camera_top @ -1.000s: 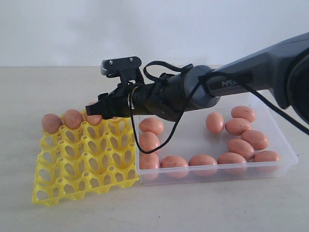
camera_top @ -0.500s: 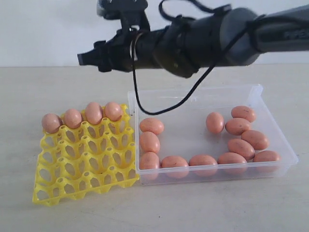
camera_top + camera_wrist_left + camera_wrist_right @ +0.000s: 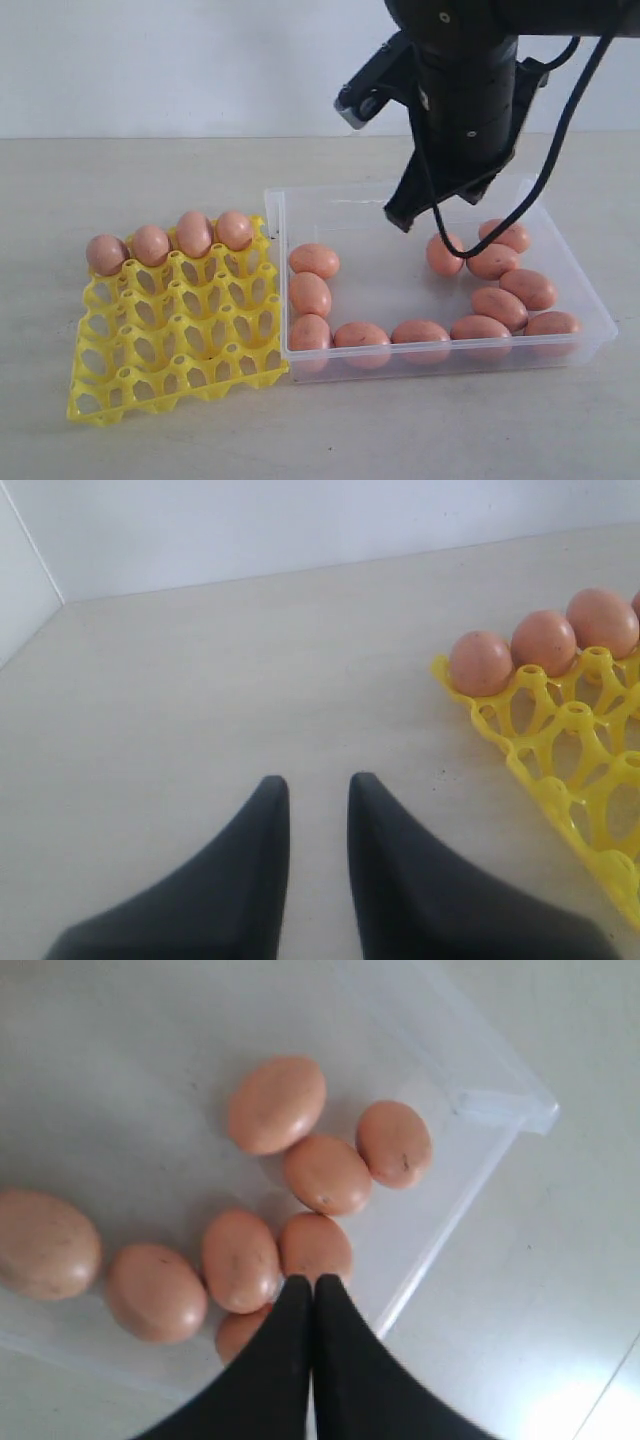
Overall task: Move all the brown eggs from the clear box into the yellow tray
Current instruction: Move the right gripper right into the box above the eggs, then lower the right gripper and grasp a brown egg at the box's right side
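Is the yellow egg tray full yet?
Mostly empty. The yellow tray holds only four brown eggs, along its far row; other cups are bare.

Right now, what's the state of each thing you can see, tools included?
yellow tray: four cups in one edge row filled, the rest empty
brown eggs in tray: four, seated in cups
brown eggs in box: twelve, lying loose
clear box: open-topped, no lid
right tool: shut, empty, over the box
left tool: open, empty
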`<action>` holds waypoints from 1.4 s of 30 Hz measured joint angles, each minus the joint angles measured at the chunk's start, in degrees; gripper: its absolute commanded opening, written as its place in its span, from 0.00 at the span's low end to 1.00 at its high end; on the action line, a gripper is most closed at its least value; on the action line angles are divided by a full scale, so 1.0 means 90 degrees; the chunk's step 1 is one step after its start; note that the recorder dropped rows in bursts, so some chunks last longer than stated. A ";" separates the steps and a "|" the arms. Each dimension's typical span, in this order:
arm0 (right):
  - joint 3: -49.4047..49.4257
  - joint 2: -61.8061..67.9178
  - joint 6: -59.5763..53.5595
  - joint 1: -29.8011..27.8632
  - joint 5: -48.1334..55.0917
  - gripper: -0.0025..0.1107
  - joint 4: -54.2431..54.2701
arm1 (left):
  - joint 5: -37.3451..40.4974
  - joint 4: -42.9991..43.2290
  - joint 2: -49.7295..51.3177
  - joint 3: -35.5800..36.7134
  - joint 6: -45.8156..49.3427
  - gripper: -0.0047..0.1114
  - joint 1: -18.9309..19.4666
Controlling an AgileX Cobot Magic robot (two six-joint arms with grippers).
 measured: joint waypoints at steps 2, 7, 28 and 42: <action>-0.0071 0.0130 -0.0340 -0.0317 0.0075 0.03 0.0103 | 0.0000 0.0000 0.0000 0.0000 0.0000 0.23 0.0000; -0.0256 0.0585 -0.1721 -0.1138 0.0104 0.19 0.1059 | 0.0000 0.0000 0.0000 0.0000 0.0000 0.23 0.0000; -0.0075 0.1465 -0.3323 -0.1484 0.0117 0.37 0.2368 | 0.0000 0.0000 0.0000 0.0000 0.0000 0.23 0.0000; -0.0073 0.1763 -0.3189 -0.1691 -0.0086 0.37 0.2341 | 0.0000 0.0000 0.0000 0.0000 0.0000 0.23 0.0000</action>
